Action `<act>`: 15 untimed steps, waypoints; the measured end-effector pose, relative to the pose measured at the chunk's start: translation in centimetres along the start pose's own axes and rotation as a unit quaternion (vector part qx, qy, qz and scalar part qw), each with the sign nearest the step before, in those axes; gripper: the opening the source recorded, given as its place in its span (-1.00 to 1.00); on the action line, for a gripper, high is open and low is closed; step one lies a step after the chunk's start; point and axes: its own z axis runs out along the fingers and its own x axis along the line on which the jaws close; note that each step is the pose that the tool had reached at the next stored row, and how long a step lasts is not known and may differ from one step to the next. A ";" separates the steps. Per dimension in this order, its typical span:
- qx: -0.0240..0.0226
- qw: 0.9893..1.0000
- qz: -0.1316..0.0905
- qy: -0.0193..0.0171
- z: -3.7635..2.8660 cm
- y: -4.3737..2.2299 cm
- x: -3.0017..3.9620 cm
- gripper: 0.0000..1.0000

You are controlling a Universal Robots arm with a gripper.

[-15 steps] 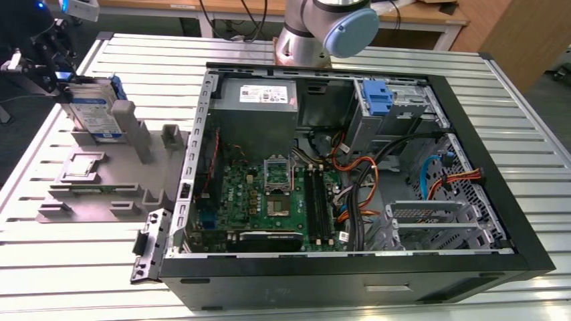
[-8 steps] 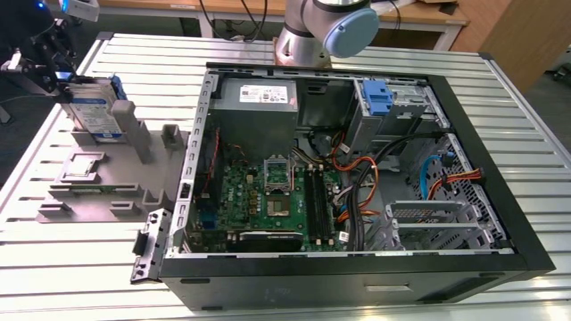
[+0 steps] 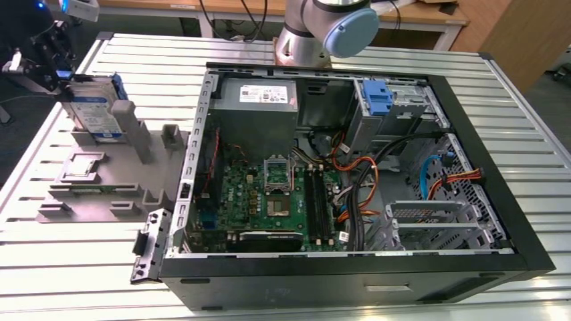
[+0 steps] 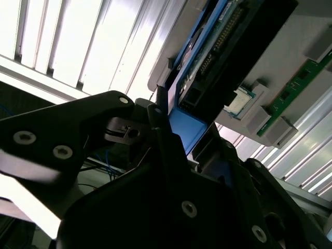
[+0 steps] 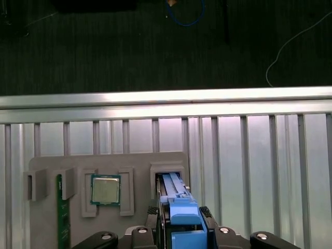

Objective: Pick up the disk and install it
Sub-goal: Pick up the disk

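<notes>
Exterior view, claw (image 3: 69,79) clamped on upright disk (image 3: 95,110)

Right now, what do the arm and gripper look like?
The arm is silver-grey tubing with a round grey-blue joint cap. The gripper is black and angular, with silver screw heads dotted over its body in both wrist views.

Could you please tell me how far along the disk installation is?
Done: the pincer looks closed around the blue carrier of the disk. In hand: the disk, standing upright in the slot of the grey holder beside the computer case. Left: it is not lifted out yet, and not yet inside the case.
</notes>
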 end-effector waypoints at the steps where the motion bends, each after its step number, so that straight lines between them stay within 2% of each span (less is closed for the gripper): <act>1: 0.000 1.000 0.000 0.000 0.00 0.00 0.05 -0.14; 9: 0.000 1.000 0.000 0.003 0.00 -0.03 0.48 -0.14; 15: 0.000 1.000 0.000 0.004 -0.01 -0.02 0.51 -0.14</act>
